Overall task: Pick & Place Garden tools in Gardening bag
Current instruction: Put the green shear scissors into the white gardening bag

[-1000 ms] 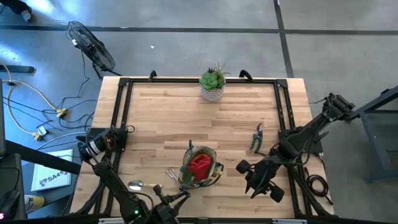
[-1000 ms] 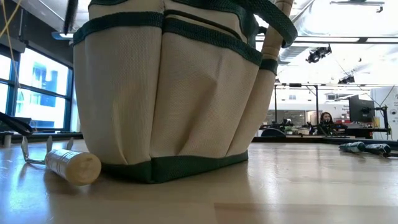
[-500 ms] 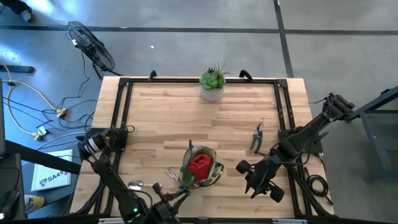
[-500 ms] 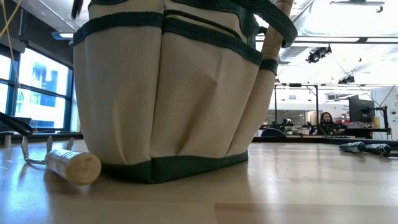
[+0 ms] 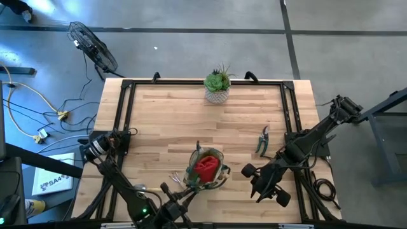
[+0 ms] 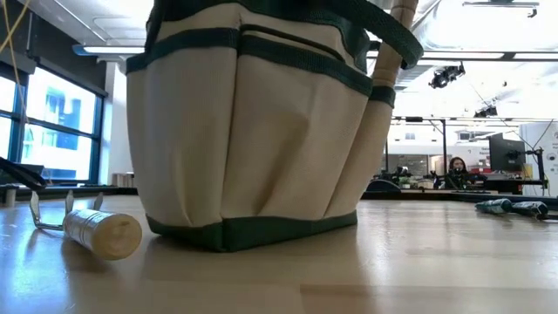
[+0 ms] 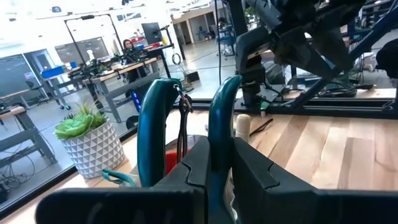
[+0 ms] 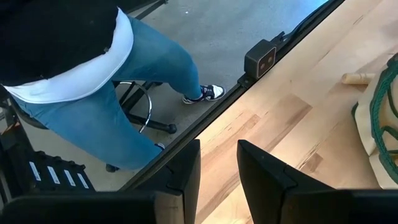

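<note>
Left gripper [image 7: 208, 163] at table's near edge, fingers pinched on green-handled pruner [image 7: 186, 127], just beside gardening bag [image 5: 205, 170]. Bag holds red item [image 5: 203, 168]. Wooden-handled tool [image 6: 98, 230] on table beside bag. Right gripper [image 8: 217, 163] off bag's right side, parted slightly, holding nothing. Pruning shears [image 5: 262, 140] beyond it.
</note>
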Controlling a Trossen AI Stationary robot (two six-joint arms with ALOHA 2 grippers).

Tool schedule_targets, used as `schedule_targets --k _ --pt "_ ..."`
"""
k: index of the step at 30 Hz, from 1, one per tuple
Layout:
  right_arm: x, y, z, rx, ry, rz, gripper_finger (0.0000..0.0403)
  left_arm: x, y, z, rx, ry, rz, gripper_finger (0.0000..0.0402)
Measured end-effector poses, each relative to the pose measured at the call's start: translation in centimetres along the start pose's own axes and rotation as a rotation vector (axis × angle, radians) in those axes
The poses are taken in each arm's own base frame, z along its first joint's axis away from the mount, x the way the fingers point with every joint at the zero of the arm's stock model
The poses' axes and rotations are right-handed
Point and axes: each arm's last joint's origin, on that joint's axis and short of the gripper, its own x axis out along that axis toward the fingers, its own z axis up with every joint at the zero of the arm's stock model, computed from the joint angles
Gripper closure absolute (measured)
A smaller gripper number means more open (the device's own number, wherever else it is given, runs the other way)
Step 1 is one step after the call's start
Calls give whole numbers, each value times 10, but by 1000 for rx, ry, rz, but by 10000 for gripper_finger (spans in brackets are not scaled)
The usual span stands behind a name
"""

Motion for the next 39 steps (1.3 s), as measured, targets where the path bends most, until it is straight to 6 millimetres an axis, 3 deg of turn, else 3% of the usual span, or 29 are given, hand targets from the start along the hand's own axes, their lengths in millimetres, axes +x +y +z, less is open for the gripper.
schedule_targets --k 10,24,39 --pt "0 0 0 -3 1 0 306 7 9 12 -1 1 20 368" --pt "0 0 0 -2 2 0 306 5 10 4 -63 2 12 368" --pt "0 0 0 -2 2 0 306 2 -1 -22 -26 0 4 369"
